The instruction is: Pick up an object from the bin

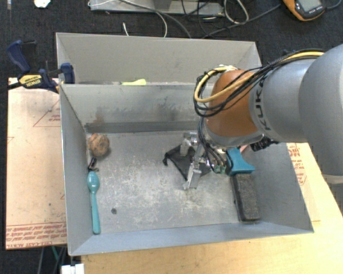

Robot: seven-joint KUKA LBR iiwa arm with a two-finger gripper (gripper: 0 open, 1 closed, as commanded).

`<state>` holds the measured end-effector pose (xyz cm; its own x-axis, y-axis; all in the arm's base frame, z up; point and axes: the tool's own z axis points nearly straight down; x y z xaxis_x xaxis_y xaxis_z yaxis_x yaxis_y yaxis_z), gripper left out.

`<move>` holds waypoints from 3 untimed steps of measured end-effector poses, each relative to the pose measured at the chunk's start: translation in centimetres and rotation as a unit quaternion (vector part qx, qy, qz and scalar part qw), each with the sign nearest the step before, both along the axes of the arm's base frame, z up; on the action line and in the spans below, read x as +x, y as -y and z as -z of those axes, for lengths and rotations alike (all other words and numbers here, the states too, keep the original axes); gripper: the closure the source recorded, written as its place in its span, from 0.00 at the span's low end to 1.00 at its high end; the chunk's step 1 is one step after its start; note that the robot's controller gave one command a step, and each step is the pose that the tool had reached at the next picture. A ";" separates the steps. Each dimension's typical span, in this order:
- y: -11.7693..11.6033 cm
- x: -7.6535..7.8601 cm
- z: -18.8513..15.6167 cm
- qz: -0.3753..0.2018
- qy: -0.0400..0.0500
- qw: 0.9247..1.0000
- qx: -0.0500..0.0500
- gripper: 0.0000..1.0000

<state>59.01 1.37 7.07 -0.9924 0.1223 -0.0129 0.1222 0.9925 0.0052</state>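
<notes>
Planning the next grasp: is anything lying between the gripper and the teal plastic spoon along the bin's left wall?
Nothing visible does: bare bin floor lies between the gripper and the teal plastic spoon. A black angular piece sits beside the gripper, just behind that line; the brown ball lies past the spoon's bowl.

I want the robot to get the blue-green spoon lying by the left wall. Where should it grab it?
Probably take the spoon by the middle of its thin, straight handle, coming straight down from above and squeezing across it. It lies flat close along the bin's left wall, so coming from the side looks blocked. The bowl end sits near a brown ball, leaving less room there.
</notes>
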 end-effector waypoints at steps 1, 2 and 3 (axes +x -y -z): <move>2.2 -0.1 -0.1 0.048 0.001 0.999 0.001 1.00; 2.2 -0.1 -0.1 0.048 0.001 0.999 0.001 1.00; 1.3 -0.9 -7.2 0.042 -0.001 0.999 0.001 1.00</move>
